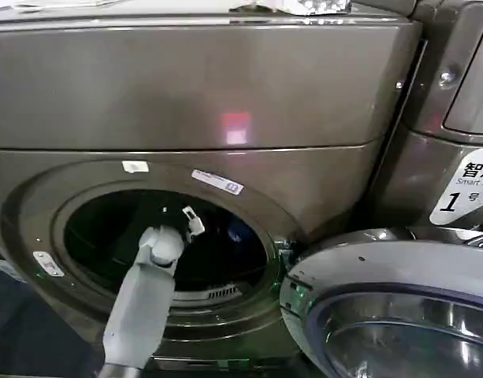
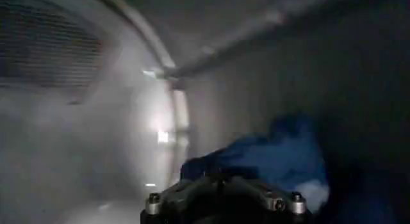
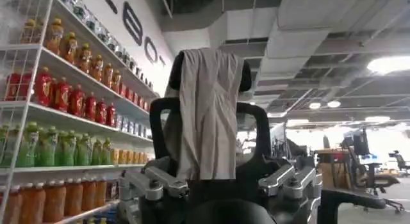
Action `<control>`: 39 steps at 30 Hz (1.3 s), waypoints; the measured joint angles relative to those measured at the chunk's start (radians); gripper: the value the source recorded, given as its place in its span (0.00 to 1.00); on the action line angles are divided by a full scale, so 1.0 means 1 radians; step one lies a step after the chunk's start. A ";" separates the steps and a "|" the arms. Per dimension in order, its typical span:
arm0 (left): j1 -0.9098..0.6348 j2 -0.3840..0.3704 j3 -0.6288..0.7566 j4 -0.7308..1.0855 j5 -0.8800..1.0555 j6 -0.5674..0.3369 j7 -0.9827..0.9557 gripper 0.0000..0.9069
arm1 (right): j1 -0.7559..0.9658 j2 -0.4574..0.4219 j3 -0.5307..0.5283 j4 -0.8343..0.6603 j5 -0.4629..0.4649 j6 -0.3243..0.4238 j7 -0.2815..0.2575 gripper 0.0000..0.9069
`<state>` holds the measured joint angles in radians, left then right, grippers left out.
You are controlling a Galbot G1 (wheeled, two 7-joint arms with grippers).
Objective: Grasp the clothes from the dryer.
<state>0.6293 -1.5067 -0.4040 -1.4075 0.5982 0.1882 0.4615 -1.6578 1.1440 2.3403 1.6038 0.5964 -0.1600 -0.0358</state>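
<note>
The grey dryer point(image 1: 186, 87) stands with its round door swung open to the right. My left arm reaches through the opening, and the left gripper point(image 1: 190, 222) sits inside the dark drum. Blue clothes point(image 1: 235, 234) lie deep in the drum, just right of that gripper. In the left wrist view the blue clothes point(image 2: 282, 155) are heaped directly past the left gripper point(image 2: 219, 180), which is dark against them. My right gripper point(image 3: 208, 107) is away from the dryer, pointing up into the room, open with its fingers point(image 3: 157, 136) wide apart.
The open door point(image 1: 399, 315) with its glass bowl juts out at the lower right. A second machine point(image 1: 462, 94) stands to the right. The right wrist view shows a drinks shelf point(image 3: 57, 97) and a grey cloth point(image 3: 208, 116) draped over a black chair back.
</note>
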 measured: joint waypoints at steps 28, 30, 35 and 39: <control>0.155 -0.065 -0.016 -0.248 -0.344 0.164 -0.511 0.00 | 0.006 -0.002 -0.006 0.004 0.002 0.036 0.010 1.00; 0.156 -0.066 -0.016 -0.252 -0.348 0.165 -0.514 0.00 | 0.007 -0.002 -0.005 0.004 0.002 0.035 0.015 1.00; 0.160 -0.066 -0.016 -0.255 -0.354 0.166 -0.519 0.00 | 0.007 -0.002 -0.003 0.005 -0.009 0.022 0.024 1.00; 0.164 -0.067 -0.016 -0.258 -0.358 0.170 -0.520 0.00 | 0.007 -0.005 0.001 0.006 -0.012 0.016 0.030 1.00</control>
<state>0.7935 -1.5736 -0.4199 -1.6654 0.2398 0.3583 -0.0588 -1.6512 1.1395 2.3409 1.6095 0.5843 -0.1444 -0.0062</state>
